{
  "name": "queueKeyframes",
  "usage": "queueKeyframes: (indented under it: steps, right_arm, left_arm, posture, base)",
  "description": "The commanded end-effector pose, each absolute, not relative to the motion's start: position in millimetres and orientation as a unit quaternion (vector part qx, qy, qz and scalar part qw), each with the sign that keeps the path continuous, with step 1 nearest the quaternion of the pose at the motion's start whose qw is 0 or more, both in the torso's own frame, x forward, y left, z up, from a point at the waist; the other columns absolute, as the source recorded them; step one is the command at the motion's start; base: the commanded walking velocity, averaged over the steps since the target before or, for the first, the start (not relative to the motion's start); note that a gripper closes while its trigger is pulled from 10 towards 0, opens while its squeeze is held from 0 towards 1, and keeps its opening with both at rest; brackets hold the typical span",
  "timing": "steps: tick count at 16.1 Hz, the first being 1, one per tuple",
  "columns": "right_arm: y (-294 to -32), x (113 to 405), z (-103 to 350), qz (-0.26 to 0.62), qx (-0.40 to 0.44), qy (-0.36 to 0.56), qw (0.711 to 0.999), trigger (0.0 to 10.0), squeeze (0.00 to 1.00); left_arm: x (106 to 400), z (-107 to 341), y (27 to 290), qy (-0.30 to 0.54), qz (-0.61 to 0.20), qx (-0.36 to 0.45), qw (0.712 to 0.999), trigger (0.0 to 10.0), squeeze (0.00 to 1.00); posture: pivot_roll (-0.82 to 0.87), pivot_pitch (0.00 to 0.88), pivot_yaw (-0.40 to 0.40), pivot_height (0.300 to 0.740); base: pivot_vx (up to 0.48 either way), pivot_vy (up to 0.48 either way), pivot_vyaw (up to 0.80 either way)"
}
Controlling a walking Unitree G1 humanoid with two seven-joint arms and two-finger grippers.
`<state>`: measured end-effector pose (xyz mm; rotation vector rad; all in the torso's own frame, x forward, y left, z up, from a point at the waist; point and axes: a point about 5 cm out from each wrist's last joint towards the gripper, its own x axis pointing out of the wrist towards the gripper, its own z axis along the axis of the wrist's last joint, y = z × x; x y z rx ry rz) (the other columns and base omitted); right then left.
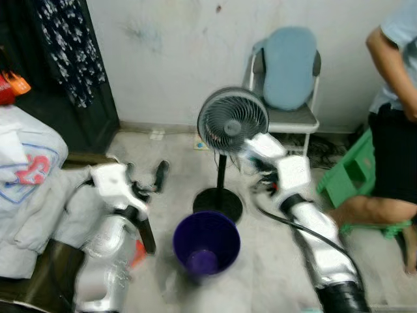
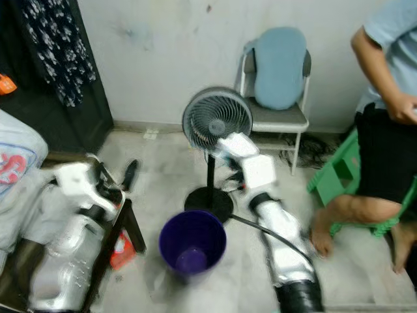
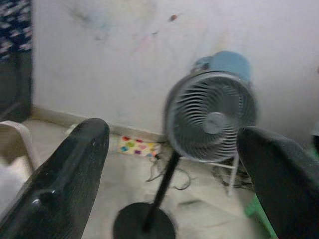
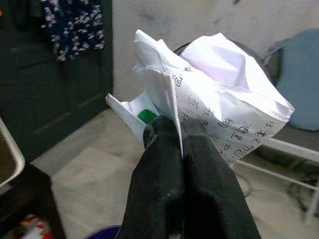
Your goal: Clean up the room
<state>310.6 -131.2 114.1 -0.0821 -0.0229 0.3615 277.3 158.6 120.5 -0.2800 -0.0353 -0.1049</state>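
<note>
Nearest the robot, a purple bin (image 1: 206, 244) stands on the floor (image 1: 176, 176) between the two silver arms, its mouth open upward. Just left of it, beside the left arm, a dark worktop (image 2: 117, 228) edge shows, with a red packet (image 2: 121, 250) beneath it. Further left lies a heap of pale cloth (image 1: 29, 189).

The left claw (image 3: 169, 184) is held out ahead of the robot's left side, its two black fingers (image 3: 65, 179) spread wide apart with nothing between them; it points toward the fan.

The right claw (image 4: 182, 149) is raised over the floor in front of the fan's pole, up and to the right of the bin. Its fingers are pressed together on a crumpled paper (image 4: 214, 94), white with printed characters and a spot of green; the paper sticks out beyond the fingertips.

Behind the bin stands a grey fan (image 1: 232, 122) on a black pole with a round black base (image 1: 218, 203). Beyond it, a folding chair (image 1: 287, 117) with a pale blue cushion (image 1: 288, 65) rests against the white wall (image 1: 169, 52). A colourful small card (image 3: 134, 147) lies at the foot of the wall.

To the right, a person (image 1: 391, 130) in a light blue top and dark shorts sits on a green stool (image 1: 348, 176). At far left, dark flowered cloth (image 1: 65, 45) hangs by a dark door.
</note>
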Motion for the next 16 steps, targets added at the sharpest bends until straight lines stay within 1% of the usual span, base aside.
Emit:
queueKeyframes:
  steps: [1,3,4,5,6,7,9,10,12,13,16]
  right_arm:
    - [-134,315,118,0.173,-0.043,-0.014,0.984,10.0,0.0]
    - [-128,319,118,0.175,-0.038,-0.01,0.984,10.0,0.0]
    - [-123,321,116,0.178,-0.037,-0.005,0.983,10.0,0.0]
    - [-117,325,114,0.175,-0.04,0.001,0.984,10.0,0.0]
    - [-115,326,113,0.168,-0.046,0.003,0.985,10.0,0.0]
    - [-115,325,110,0.154,-0.062,0.012,0.986,10.0,0.0]
    - [-132,324,95,0.075,-0.107,0.062,0.99,10.0,0.0]
    - [-137,319,92,0.061,-0.116,0.07,0.989,10.0,0.0]
    - [-139,313,87,0.049,-0.1,0.082,0.99,10.0,0.0]
    - [-136,312,88,0.048,-0.104,0.079,0.99,10.0,0.0]
    - [-129,319,80,0.042,-0.115,0.113,0.986,10.0,0.0]
  left_arm:
    - [279,121,158,-0.013,-0.049,-0.134,0.99,10.0,0.0]
    - [279,121,167,-0.011,-0.046,-0.115,0.992,10.0,0.0]
    - [278,120,175,-0.009,-0.042,-0.101,0.994,10.0,0.0]
    - [274,118,196,-0.001,-0.032,-0.068,0.997,10.0,0.0]
    - [270,117,207,0.002,-0.022,-0.058,0.998,10.0,0.0]
    - [265,114,218,0.009,-0.011,-0.049,0.999,10.0,0.0]
    - [252,109,245,0.032,0.006,-0.023,0.999,10.0,0.0]
    - [246,108,250,0.038,0.002,-0.018,0.999,10.0,0.0]
    - [234,107,251,0.054,-0.043,-0.011,0.998,10.0,0.0]
    - [225,106,246,0.068,-0.078,-0.007,0.995,10.0,0.0]
    - [212,108,238,0.08,-0.112,-0.006,0.99,10.0,0.0]
  posture:
    - [-0.04,0.0,-0.023,0.74]
    - [-0.04,0.0,-0.024,0.74]
    - [-0.03,0.0,-0.026,0.74]
    - [-0.01,0.011,-0.025,0.74]
    - [-0.01,0.021,-0.022,0.74]
    - [0.0,0.039,-0.017,0.74]
    - [0.01,0.083,0.007,0.74]
    - [0.01,0.099,0.016,0.74]
    - [0.02,0.124,0.031,0.74]
    - [0.03,0.138,0.036,0.74]
    - [0.05,0.162,0.043,0.74]
  base:
    - [0.0,0.0,0.0]
    - [0.0,0.0,0.0]
    - [0.0,0.0,0.0]
    - [0.0,0.0,0.0]
    - [0.0,0.0,0.0]
    - [0.0,0.0,0.0]
    - [0.0,0.0,0.0]
    - [0.0,0.0,0.0]
    - [0.0,0.0,0.0]
    - [0.0,0.0,0.0]
    - [0.0,0.0,0.0]
